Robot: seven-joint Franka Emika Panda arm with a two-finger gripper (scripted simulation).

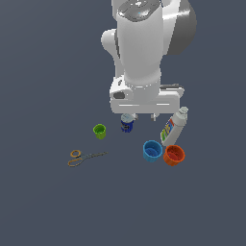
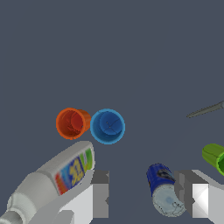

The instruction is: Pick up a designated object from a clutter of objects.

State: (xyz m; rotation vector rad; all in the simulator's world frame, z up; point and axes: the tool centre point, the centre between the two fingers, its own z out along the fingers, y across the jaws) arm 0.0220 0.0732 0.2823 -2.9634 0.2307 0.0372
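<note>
Orange-red cup (image 1: 174, 154) stands upright w/ mouth up on the dark grey tabletop (image 1: 43, 202), touching or just beside the blue cup (image 1: 152, 151), which sits upright toward the exterior view's left. Wrist view shows same pair: orange-red cup (image 2: 72, 123) next to blue cup (image 2: 107, 126), rims nearly touching, both seen from above into the open mouths.

White bottle (image 1: 174, 126) w/ colourful label stands upright just behind the two cups in the exterior view, cap end pointing up; in wrist view the bottle (image 2: 52, 179) stands close to the orange-red cup, label facing sideways. Blue can (image 1: 127, 123) w/ grey lid sits near the arm's base of view, partly under the pincer; wrist view shows it (image 2: 163, 191) standing w/ the lid end toward the camera. Green cup (image 1: 99, 130) stands apart, toward the exterior view's left of the can; in wrist view only part of it (image 2: 215, 156) shows at the edge. Orange-handled scissors (image 1: 82, 157) lie flat, well apart from the rest, furthest toward the exterior view's left; wrist view catches only a thin grey blade tip (image 2: 204, 110).

Pincer (image 2: 142, 197) is spread, fingers wide apart & holding nothing; it hangs above the tabletop, w/ the can between the fingers in wrist view, apparently below them. Orange-red cup is clear of the pincer, untouched.
</note>
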